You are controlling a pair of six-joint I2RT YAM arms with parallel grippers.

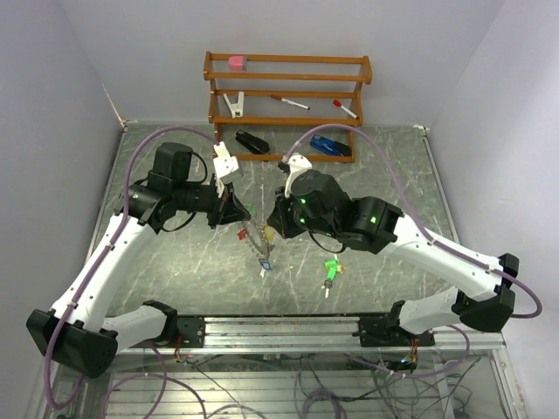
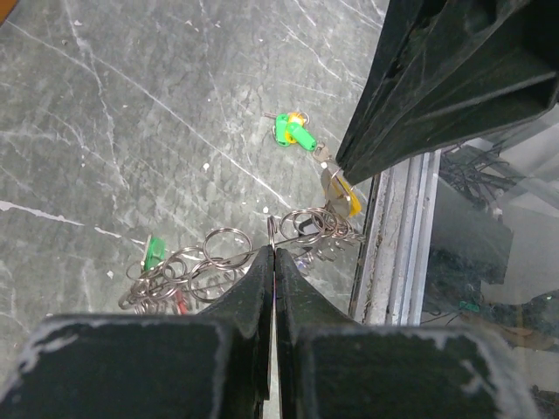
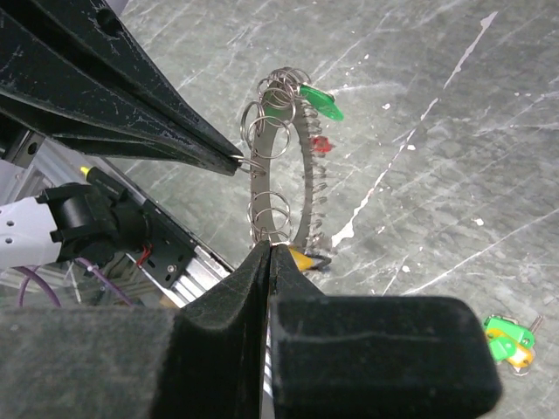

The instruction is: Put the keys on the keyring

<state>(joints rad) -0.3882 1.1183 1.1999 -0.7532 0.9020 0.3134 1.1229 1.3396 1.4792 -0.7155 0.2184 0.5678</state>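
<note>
Pinching the keyring (image 3: 293, 175), seemingly, both closed jaws; green keys (image 1: 330, 271) apart.

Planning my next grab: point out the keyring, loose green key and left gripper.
keyring (image 3: 301, 175), right wrist view, on its pale band.
loose green key (image 2: 295, 134), left wrist view, on its green head.
left gripper (image 2: 274, 249), left wrist view, between its shut fingertips.

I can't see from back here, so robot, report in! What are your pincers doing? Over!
Left pincer shut on keyring. Right pincer shut on it too. Green key loose on table. Nothing in the way.
</note>
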